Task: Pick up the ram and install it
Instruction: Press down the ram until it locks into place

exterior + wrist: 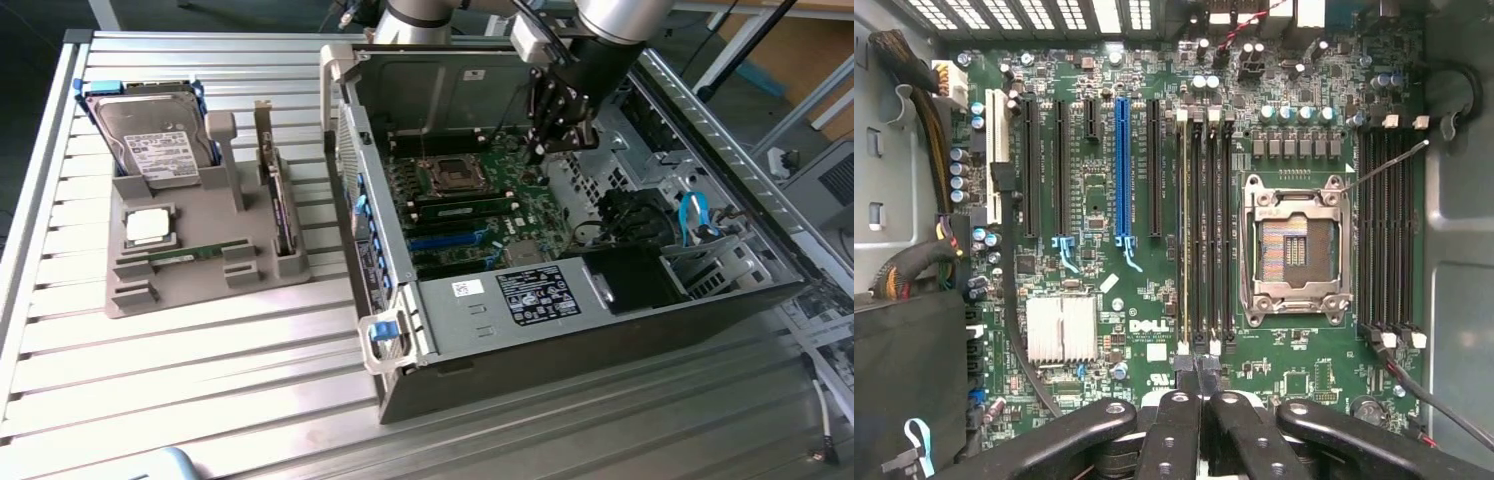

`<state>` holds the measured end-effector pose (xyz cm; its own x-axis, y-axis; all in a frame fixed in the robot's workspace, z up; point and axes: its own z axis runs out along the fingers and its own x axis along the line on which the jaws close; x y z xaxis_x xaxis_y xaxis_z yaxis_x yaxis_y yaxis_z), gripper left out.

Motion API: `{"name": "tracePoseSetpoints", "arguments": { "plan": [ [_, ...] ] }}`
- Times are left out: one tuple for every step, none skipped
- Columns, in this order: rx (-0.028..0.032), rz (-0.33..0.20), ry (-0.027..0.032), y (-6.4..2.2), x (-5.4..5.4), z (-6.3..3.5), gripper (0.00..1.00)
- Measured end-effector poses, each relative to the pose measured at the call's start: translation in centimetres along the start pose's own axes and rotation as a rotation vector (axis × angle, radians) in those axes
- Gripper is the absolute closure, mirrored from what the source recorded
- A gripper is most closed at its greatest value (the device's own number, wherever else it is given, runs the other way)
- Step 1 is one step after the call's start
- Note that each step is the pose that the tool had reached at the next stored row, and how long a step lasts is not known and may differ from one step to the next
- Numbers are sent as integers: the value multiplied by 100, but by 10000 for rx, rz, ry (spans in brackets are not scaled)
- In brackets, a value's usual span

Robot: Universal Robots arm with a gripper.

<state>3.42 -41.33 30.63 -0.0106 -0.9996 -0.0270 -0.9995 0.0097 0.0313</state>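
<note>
One ram (198,253), a thin green stick, lies flat in the grey holder (200,290) on the exterior view's left. Another green ram (465,208) stands in a memory slot on the motherboard (501,225) inside the open computer case (601,330). In the wrist view it is seen edge-on as a pale strip (1184,230) in the slot beside the empty black slots (1212,230). My gripper (542,150) hangs over the board near the processor socket (451,175), above the slots. Its black fingers (1176,420) are shut together with nothing between them.
The holder also carries a hard drive (150,140), a square silver processor chip (147,226) and a dark expansion card (278,205) standing on edge. Case walls, a black power supply (641,280) and blue cables (694,215) surround the board. More empty slots (1389,230) lie past the socket (1294,245).
</note>
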Motion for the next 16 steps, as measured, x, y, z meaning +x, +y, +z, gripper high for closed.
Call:
{"name": "tracePoseSetpoints", "arguments": {
  "plan": [
    [0,0,0,-1,0,12,89],
    [0,0,0,-1,1,27,89],
    [0,-1,1,-2,1,43,89],
    [0,0,0,-2,2,59,89],
    [0,0,0,-3,2,78,89],
    [0,0,0,-3,3,95,89],
    [0,0,0,-4,3,112,89],
    [0,0,1,-4,4,135,89],
    [0,0,0,-5,4,159,89],
    [0,0,-1,-6,5,180,89],
    [0,0,-1,-6,5,197,89],
    [0,0,0,-7,6,216,89],
    [0,0,0,-8,6,234,89],
    [0,0,1,-8,7,253,89],
    [0,0,1,-9,8,271,89],
    [0,0,0,-9,8,288,89]
  ]
}}
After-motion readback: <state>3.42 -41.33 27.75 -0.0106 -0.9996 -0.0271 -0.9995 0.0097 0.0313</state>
